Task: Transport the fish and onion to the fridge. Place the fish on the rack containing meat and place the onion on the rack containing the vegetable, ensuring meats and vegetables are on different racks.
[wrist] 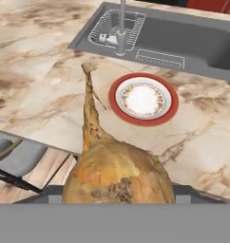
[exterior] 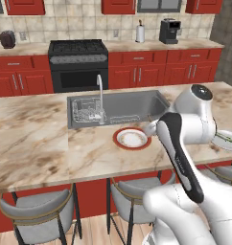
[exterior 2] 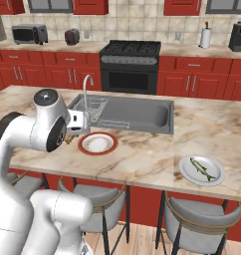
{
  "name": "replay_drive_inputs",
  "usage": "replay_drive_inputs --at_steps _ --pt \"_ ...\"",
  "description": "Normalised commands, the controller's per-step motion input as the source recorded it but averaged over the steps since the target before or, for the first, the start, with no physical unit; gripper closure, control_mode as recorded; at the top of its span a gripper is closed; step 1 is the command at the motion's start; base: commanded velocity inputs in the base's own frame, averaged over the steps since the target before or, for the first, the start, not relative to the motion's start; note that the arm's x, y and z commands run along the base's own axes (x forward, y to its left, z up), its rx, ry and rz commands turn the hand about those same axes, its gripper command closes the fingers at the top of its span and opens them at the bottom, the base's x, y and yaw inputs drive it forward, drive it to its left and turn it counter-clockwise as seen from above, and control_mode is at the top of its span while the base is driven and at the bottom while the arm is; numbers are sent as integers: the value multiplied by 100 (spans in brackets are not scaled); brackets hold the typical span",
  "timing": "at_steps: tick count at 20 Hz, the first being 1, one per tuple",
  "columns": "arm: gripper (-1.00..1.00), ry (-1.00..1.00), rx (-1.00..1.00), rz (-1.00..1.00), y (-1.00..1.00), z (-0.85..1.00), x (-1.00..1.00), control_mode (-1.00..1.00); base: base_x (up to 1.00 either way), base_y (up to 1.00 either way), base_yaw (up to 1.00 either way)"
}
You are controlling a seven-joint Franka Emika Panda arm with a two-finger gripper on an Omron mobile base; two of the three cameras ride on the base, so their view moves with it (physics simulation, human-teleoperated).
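We see the golden-tan onion (wrist: 118, 173) — papery, stalk tapering — gripped in the jaws above the worktop's (exterior: 36, 139) front edge; the fish (exterior 2: 202, 169) lies on a white plate (exterior 2: 186, 169), the red-rimmed plate (wrist: 167, 110) beside the sink (exterior 2: 157, 117).

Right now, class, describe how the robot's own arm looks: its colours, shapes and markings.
The arm is glossy white with rounded, bulbous links. A long black strip runs down one link, and a dark round cap with a grey centre tops the joint above. The hand is a small white block.

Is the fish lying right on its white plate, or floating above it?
Touching. The right base view shows the fish lying flat on the white plate, no gap beneath it.
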Motion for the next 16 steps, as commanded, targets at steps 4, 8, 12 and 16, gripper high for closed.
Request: replay_drive_inputs --at_steps 4,8,12,16 --pt "100 -8 1 1 1 77 -66 -100 0 0 0" --pt "100 0 3 0 0 73 -44 -100 0 0 0" --pt "100 0 4 0 0 70 -65 -100 0 0 0" --pt "100 -2 1 0 0 61 -81 -100 0 0 0"
